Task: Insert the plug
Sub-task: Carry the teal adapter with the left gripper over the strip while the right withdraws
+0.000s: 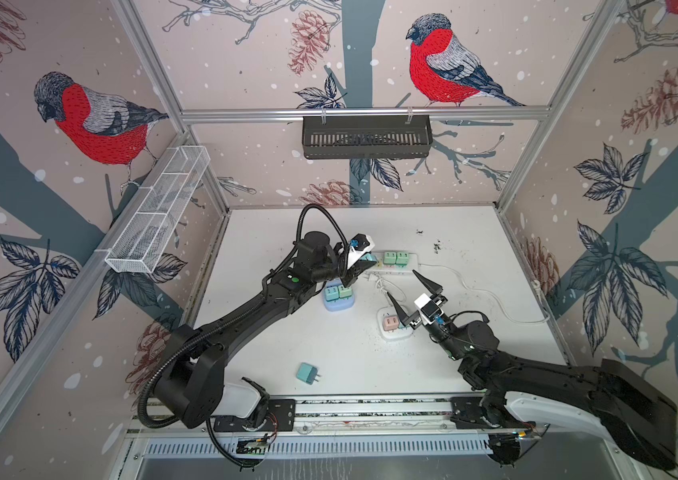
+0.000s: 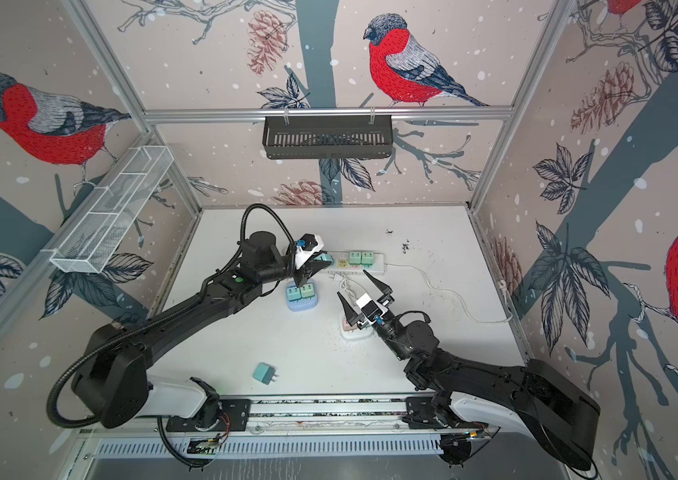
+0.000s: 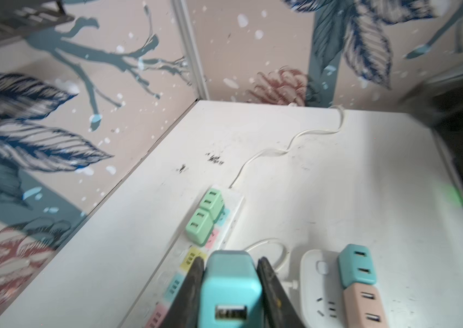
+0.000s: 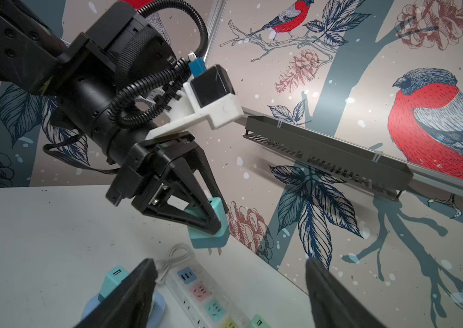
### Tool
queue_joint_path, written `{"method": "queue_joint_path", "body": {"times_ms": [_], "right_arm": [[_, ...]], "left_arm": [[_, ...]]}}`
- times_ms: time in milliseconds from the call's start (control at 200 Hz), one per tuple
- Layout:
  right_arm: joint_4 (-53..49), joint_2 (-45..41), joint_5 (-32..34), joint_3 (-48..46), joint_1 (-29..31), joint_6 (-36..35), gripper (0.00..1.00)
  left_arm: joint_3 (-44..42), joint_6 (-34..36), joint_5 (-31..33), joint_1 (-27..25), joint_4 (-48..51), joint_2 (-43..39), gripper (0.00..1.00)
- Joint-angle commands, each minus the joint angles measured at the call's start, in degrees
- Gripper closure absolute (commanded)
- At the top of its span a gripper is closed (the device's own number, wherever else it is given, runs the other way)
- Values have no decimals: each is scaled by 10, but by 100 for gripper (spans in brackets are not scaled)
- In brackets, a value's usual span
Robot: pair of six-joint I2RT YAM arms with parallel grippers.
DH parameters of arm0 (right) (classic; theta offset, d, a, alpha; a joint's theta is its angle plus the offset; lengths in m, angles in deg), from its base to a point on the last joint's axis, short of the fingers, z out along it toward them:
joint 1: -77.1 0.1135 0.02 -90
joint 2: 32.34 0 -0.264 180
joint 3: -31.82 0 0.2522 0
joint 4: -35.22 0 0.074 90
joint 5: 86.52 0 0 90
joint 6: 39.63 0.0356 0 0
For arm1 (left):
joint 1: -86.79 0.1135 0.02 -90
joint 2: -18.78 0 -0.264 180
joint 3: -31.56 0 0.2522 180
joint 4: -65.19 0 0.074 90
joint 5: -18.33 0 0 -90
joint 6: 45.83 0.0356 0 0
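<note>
Left gripper (image 4: 216, 224): jaws pinched on the teal plug (image 4: 207, 241), one on each side face. The plug hangs over the near-left end of the power strip (image 1: 395, 269), prongs down.

Plug look: turquoise rounded block, two flat metal prongs on the underside, single USB port on the opposite face. Any print on it is too small to read, same for the strip.

Right gripper (image 1: 400, 282): jaws wide with nothing held, above the white socket block (image 1: 385, 332).

View differences:
- The left wrist view alone shows the USB port face, framed by both jaws. It also shows two green plugs (image 3: 206, 215) seated side by side in the strip, and a teal adapter (image 3: 358, 269) and a pink adapter (image 3: 363, 306) in the white block.
- The right wrist view alone shows the prongs. They look clear of the strip, near its blue socket (image 4: 186, 275).
- Both top views show a spare teal plug (image 1: 307, 372) lying loose on the surface (image 1: 474, 249), and a blue base (image 1: 339, 307) carrying two plugs.
</note>
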Motion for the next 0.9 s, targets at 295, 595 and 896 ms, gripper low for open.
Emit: {"method": "queue_joint_path", "body": {"times_ms": [295, 595, 896], "right_arm": [[-7, -15, 66, -19, -60, 87, 16], [-50, -16, 107, -19, -182, 221, 12], [-119, 57, 114, 14, -315, 354, 8]], "left_arm": [[80, 106, 9, 11, 57, 91, 100], [118, 172, -27, 11, 118, 136, 100], [182, 236, -54, 11, 179, 218, 100]]}}
